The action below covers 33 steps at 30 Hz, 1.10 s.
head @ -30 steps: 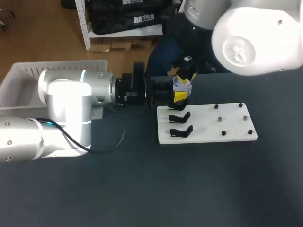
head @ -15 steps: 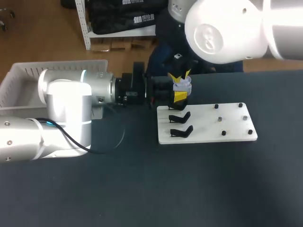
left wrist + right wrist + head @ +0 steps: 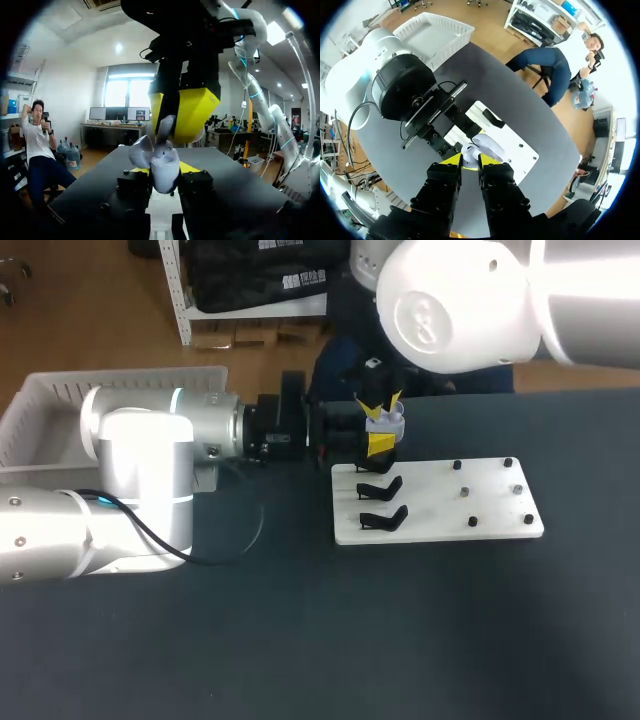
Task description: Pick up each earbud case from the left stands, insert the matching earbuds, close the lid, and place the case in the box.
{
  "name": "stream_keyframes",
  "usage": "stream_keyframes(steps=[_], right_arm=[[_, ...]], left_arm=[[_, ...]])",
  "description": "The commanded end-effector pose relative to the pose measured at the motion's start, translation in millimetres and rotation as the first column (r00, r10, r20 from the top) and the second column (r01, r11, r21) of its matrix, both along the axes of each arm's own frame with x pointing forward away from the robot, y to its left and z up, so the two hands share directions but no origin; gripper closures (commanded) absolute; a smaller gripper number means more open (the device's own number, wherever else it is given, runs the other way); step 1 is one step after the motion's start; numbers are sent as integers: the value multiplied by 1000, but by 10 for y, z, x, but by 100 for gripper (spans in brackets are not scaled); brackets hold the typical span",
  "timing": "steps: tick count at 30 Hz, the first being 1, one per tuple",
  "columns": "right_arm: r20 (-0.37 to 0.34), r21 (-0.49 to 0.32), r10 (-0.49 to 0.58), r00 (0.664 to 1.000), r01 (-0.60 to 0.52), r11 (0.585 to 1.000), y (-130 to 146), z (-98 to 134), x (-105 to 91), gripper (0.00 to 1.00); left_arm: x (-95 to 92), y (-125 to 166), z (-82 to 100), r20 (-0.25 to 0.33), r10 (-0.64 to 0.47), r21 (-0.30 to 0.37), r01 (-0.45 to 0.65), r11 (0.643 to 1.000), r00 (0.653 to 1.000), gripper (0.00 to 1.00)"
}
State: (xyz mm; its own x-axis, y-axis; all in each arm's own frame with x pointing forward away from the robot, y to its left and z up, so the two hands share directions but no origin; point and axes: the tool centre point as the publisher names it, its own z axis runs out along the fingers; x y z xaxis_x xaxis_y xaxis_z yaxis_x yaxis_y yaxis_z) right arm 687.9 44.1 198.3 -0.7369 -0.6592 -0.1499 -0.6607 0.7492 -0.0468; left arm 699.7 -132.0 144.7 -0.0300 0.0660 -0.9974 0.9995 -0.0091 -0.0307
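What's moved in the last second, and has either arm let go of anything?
The right arm swung toward the head view's left, and the right gripper shifted slightly above the earbud case. Nothing was let go. The left gripper kept the case clamped in the same spot, and the stand board stayed put.

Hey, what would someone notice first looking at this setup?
The open, pale earbud case stands out, clamped in the left gripper near the far edge of the white board. The right gripper hangs directly over it, yellow tips pointing down at the case.
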Motion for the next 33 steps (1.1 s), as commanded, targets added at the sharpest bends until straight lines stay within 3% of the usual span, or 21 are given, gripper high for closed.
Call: stream_keyframes(steps=[1, 33], right_arm=[[-2, 2, 0, 1000, 0, 1000, -1, -6, 25, 100], [-5, 16, -3, 1000, 3, 1000, 37, -58, -56, 100]], left_arm=[[-9, -2, -11, 4, 4, -5, -4, 1000, 1000, 100], [-9, -2, -11, 4, 4, -5, -4, 1000, 1000, 100]])
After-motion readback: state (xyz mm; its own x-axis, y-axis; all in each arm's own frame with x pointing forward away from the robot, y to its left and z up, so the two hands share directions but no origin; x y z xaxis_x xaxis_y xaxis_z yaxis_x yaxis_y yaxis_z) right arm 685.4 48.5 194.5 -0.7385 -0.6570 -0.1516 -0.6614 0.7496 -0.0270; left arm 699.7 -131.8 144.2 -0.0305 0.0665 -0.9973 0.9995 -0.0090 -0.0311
